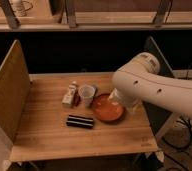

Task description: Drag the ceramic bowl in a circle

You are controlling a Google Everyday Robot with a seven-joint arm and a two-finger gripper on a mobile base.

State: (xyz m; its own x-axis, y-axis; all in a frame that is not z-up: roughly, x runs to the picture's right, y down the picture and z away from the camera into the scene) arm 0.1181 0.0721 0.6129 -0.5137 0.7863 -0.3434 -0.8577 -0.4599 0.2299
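An orange-red ceramic bowl [106,108] is sitting upright on a wooden bench [49,135], its open side facing straight up and its darker rim lying level. Being round, the bowl is showing no long axis of its own and is pointing no particular way; from this angle it is reading as a flat oval, wider from left to right. It is resting toward the right half of the bench, a little nearer the back edge than the front. The robot's bulky white arm [156,90] is reaching in from the right and bending down over the bowl's right rim, where the tool [122,103] is hanging well above the bowl; the arm is covering most of the tool, so whether it is open or closed cannot be told. A small white cup [86,93] is standing just beside the bowl's upper left edge, with a small carton [69,95] lying on its side to the cup's left. A dark, flat box [80,121] is lying in front of the cup, near the bowl's lower left. A tall wooden panel [9,92] is walling off the bench's left side.
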